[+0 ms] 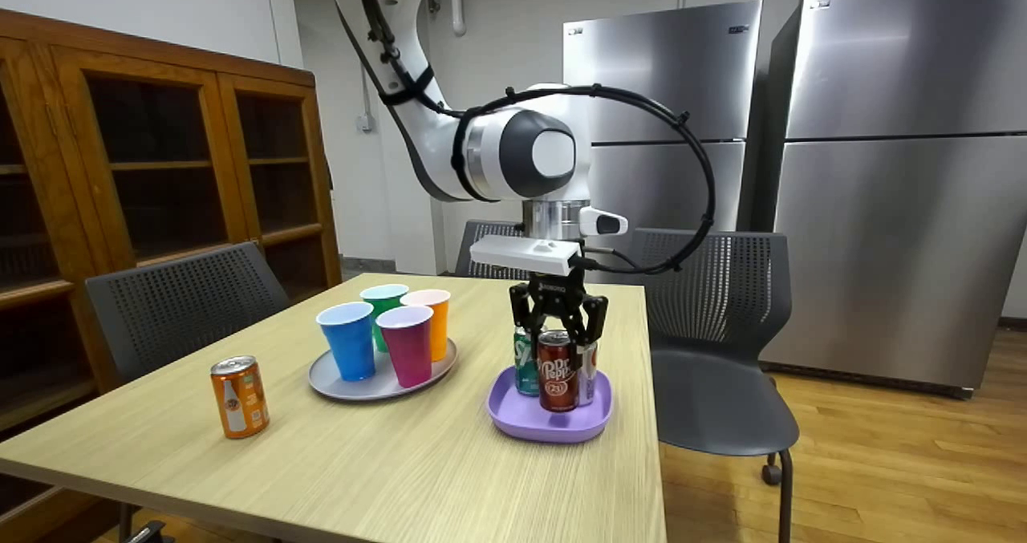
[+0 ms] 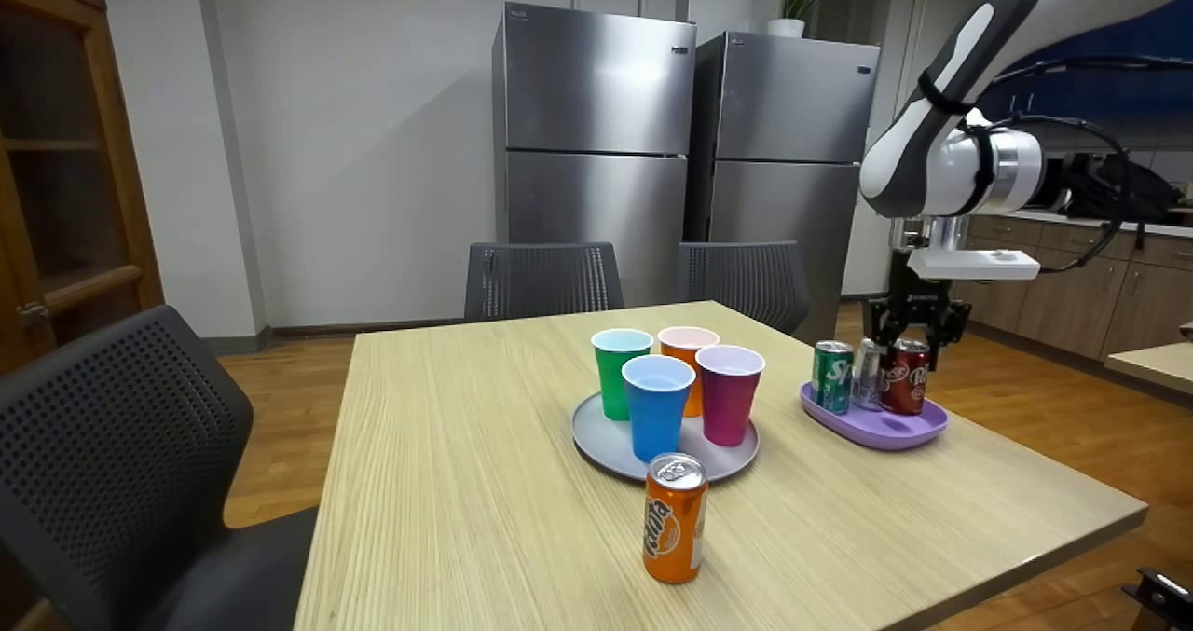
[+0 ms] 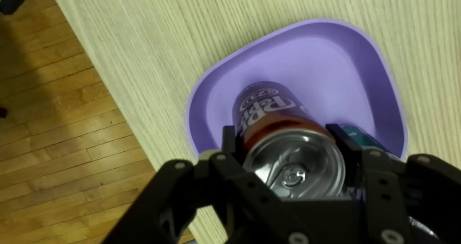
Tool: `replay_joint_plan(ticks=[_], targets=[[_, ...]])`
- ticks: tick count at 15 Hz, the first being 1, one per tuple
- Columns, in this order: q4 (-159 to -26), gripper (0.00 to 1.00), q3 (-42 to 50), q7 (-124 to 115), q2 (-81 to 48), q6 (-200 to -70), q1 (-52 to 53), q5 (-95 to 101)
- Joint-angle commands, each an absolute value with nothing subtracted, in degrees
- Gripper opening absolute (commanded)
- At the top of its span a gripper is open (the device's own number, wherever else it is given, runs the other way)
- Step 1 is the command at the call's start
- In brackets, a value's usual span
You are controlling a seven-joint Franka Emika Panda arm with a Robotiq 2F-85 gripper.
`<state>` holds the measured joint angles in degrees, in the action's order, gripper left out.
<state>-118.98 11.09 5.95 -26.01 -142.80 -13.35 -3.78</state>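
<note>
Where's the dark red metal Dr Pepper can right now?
The dark red metal Dr Pepper can is gripped in the black claw inside the shallow purple tray. In both exterior views it's right of the green metal Sprite can.

There are four cans (image 1: pixel 555 378), four cups (image 1: pixel 405 346), one plate (image 1: pixel 383 390), one tray (image 1: pixel 545 427).

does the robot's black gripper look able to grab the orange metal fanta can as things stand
Probably not right now: the gripper appears closed on the dark red metal Dr Pepper can in the purple tray. The orange can itself stands upright in the open.
</note>
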Motion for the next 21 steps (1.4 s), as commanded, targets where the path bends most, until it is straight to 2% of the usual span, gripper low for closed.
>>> replay_joint_plan(ticks=[1, 14, 15, 16, 17, 19, 21], targets=[[-115.5, 0.38, 9.7, 5.9, -28.2, -142.0, -15.1, -5.2], [-112.9, 0.38, 9.7, 5.2, -31.3, -141.7, -15.7, -5.9], [-112.9, 0.59, 9.7, 5.2, -31.3, -141.7, -15.7, -5.9], [-113.0, 0.88, 9.8, 5.2, -31.2, -141.7, -15.8, -6.0], [-113.1, 0.89, 9.8, 5.1, -31.1, -141.8, -15.8, -6.0], [-113.4, 0.99, 10.0, 4.9, -30.7, -141.9, -15.8, -5.9], [-113.9, 1.0, 10.2, 4.6, -30.2, -142.2, -15.8, -5.8]])
